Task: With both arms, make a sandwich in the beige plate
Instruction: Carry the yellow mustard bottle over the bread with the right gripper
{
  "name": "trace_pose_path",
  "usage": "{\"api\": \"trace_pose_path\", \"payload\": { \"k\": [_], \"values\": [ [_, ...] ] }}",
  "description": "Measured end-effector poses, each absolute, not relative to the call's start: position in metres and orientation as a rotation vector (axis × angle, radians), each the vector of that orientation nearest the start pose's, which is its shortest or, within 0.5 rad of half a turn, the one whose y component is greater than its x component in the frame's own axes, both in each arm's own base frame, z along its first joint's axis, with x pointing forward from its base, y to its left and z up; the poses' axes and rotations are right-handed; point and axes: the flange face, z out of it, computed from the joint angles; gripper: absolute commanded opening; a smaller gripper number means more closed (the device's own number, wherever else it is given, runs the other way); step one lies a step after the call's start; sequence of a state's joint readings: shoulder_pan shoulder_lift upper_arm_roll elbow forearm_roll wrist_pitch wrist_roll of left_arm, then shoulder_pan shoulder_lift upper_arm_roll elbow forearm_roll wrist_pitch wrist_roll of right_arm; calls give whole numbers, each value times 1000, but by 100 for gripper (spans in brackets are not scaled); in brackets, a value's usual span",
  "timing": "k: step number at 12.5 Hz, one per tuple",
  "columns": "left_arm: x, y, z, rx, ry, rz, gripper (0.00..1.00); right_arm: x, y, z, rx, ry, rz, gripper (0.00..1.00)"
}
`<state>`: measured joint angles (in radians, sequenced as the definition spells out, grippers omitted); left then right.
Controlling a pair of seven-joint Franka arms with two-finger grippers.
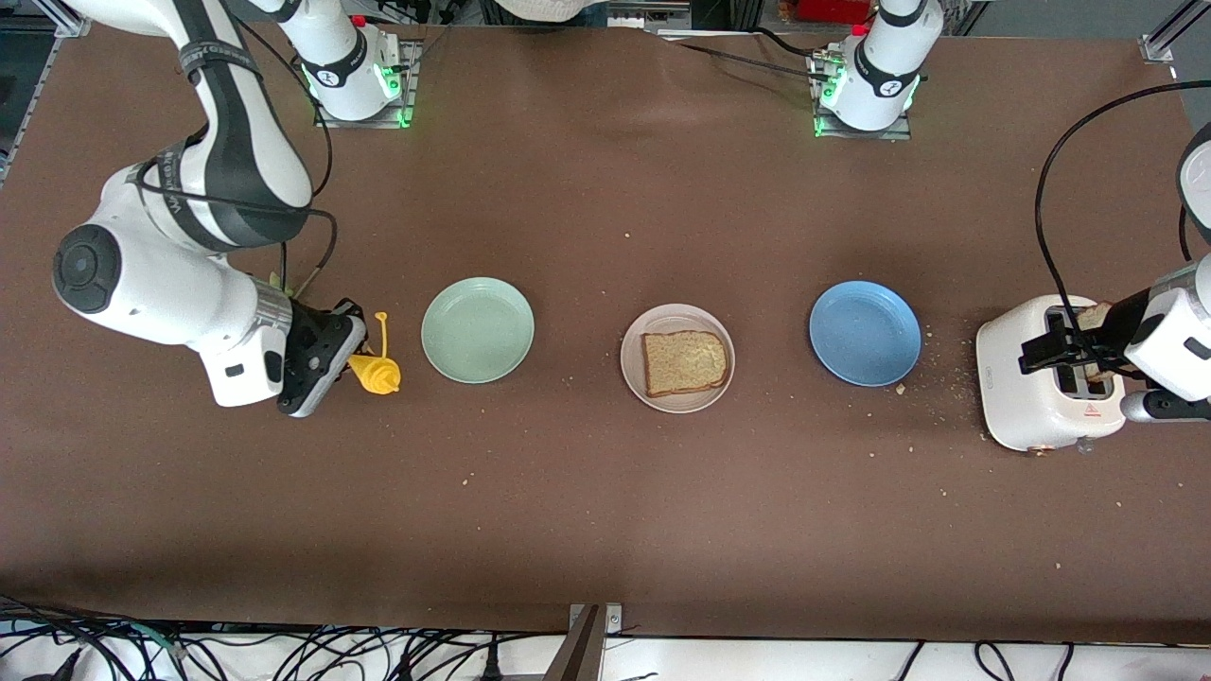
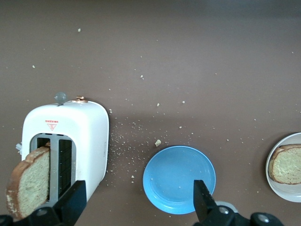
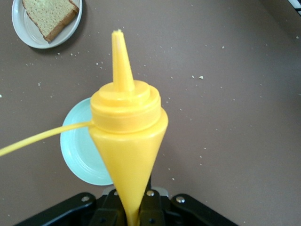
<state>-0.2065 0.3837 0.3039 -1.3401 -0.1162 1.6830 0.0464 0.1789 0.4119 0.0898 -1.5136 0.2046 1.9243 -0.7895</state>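
Observation:
The beige plate (image 1: 632, 365) sits mid-table with one slice of brown bread (image 1: 685, 362) lying flat on it; the plate (image 3: 22, 32) and slice (image 3: 49, 14) also show in the right wrist view. A second slice (image 1: 1097, 317) stands in a slot of the white toaster (image 1: 1017, 378) at the left arm's end. My left gripper (image 1: 1069, 350) hangs open above the toaster (image 2: 89, 136), holding nothing, with that slice (image 2: 29, 186) beside one finger. My right gripper (image 1: 345, 364) is shut on a yellow squeeze bottle (image 1: 377, 371), whose nozzle (image 3: 121, 61) points toward the plates.
A mint-green plate (image 1: 478, 330) lies between the yellow bottle and the beige plate. A blue plate (image 1: 865, 333) lies between the beige plate and the toaster. Crumbs are scattered round the toaster and blue plate (image 2: 178, 179). A black cable loops above the toaster.

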Motion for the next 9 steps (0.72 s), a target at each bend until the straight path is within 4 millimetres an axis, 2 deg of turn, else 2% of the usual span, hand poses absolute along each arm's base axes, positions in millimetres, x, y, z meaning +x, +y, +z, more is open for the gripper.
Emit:
{"api": "trace_pose_path", "payload": {
  "k": [3, 6, 9],
  "values": [
    [669, 7, 513, -3148, -48, 48, 100, 636, 241, 431, -2561, -1516, -57, 0],
    [669, 8, 510, -3147, -49, 56, 100, 606, 314, 431, -2544, -1776, -60, 0],
    [668, 7, 507, -3148, -48, 66, 100, 584, 373, 424, -2484, -1978, -139, 0]
  ]
}}
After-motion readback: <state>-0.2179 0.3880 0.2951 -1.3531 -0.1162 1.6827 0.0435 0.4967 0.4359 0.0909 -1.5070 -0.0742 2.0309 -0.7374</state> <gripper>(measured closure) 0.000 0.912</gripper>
